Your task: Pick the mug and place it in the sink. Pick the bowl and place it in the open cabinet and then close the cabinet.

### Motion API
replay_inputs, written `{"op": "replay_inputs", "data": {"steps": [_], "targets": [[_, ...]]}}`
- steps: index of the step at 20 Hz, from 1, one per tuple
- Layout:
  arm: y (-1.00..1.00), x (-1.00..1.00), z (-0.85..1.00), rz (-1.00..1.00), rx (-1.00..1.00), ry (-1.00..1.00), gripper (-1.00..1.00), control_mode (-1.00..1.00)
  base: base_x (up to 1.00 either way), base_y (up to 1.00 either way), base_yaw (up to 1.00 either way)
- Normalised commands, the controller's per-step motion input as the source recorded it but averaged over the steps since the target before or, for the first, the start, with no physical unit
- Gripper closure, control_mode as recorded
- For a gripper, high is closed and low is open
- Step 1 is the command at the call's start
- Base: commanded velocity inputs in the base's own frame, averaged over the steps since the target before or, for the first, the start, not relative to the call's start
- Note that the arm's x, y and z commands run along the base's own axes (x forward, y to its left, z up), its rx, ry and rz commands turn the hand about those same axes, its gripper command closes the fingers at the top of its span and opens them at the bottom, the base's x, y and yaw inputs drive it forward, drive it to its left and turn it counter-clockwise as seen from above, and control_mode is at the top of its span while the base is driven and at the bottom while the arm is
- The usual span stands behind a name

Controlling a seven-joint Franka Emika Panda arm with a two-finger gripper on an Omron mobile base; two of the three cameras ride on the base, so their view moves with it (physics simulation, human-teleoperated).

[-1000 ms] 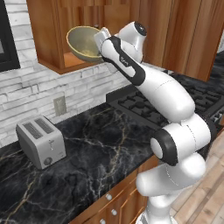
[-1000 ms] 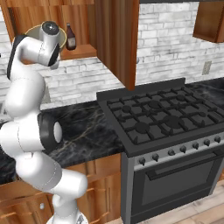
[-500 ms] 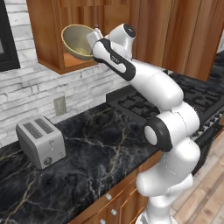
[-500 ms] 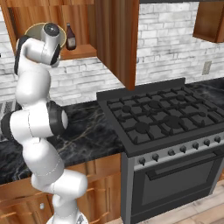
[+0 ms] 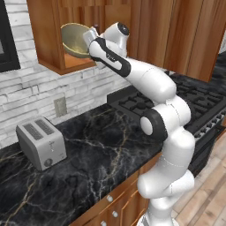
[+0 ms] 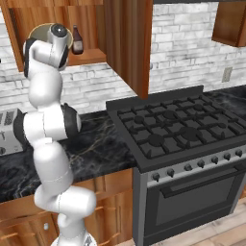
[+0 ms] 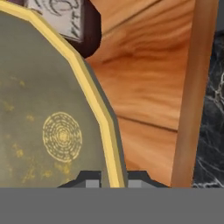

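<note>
Inside the open cabinet (image 5: 48, 39) your pincer (image 7: 111, 177) is clamped on the bowl (image 5: 75, 39) rim; you're placing it, so lower it onto the shelf and release.

Silver two-slot toaster (image 5: 41, 142) on black marble countertop (image 5: 101, 154); black gas stove (image 6: 178, 126) with oven beside it; dark bottle (image 6: 77, 40) on shelf; wall outlet (image 5: 59, 106) on white brick.

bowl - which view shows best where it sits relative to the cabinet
The left base view: most of the bowl shows tilted in the open cabinet, above the shelf. In the right base view the arm hides all but its rim. The hand view shows its inside close up, the rim between the jaws.
</note>
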Motion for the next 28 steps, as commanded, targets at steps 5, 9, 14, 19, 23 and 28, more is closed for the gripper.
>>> {"op": "replay_inputs", "data": {"steps": [5,9,14,19,23,28], "targets": [[0.24,0.10,0.00,0.00,0.00,0.00,1.00,-1.00,0.00,0.00,0.00],[0.11,0.00,-0.02,0.00,0.00,0.00,1.00,-1.00,0.00,0.00,0.00],[0.04,-0.02,-0.02,0.00,0.00,0.00,-1.00,-1.00,0.00,0.00,0.00],[0.00,-0.01,0.00,0.00,0.00,0.00,-1.00,-1.00,0.00,0.00,0.00],[0.00,0.00,0.16,0.00,0.00,-0.07,-1.00,-1.00,0.00,0.00,0.00],[0.00,-0.12,0.31,0.00,0.00,-0.14,-1.00,-1.00,0.00,0.00,0.00]]}}
